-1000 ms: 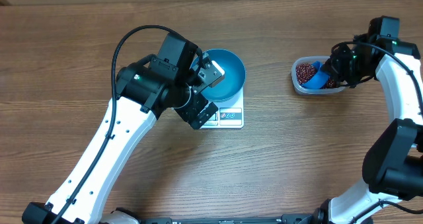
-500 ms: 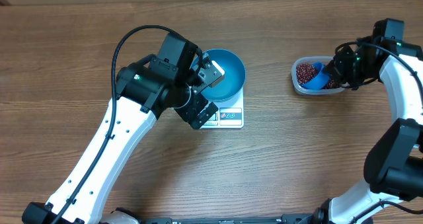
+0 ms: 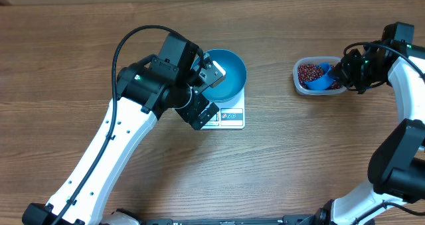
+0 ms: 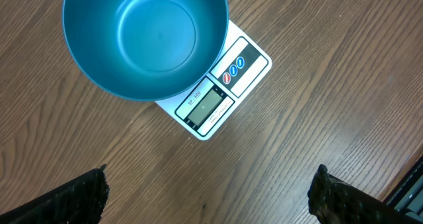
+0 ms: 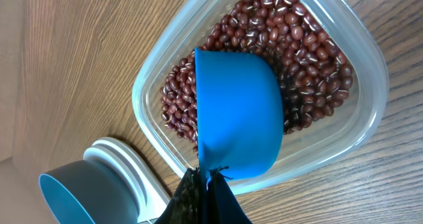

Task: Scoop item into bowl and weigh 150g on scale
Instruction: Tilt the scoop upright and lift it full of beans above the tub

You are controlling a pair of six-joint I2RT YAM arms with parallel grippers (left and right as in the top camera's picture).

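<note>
- Currently the right gripper (image 5: 206,196) has its jaws pinched together on the narrow handle end of the blue scoop (image 5: 238,112). The scoop's cup sits down inside the clear tub (image 5: 374,85), on top of the beans (image 5: 301,32).
- Risk at the grip: the hold is on a thin bit of handle, so I judge that a loaded cup could twist in the jaws and tip.
- Risk at the tub: it looks light and nothing holds it, so a hard push into the heap could slide it across the table (image 3: 80,39) or flick beans over the rim.
- Risk on the way: the bowl (image 4: 145,39) is well apart from the tub, so a heaped or tilted scoop would likely drop beans on the wood.
- Risk at the scale (image 4: 228,85): the bowl overhangs it and is empty, and a knock from the scoop would upset the reading.
- The left gripper (image 4: 211,204) hangs above bowl and scale with its jaws wide apart, holding nothing; it may crowd the pour.
- Scoop direction: its long axis runs from the handle in the jaws out to the cup's front edge, pointing towards the middle of the tub.
- Only the smooth outer shell shows, so the mouth seems turned sideways towards the beans.
</note>
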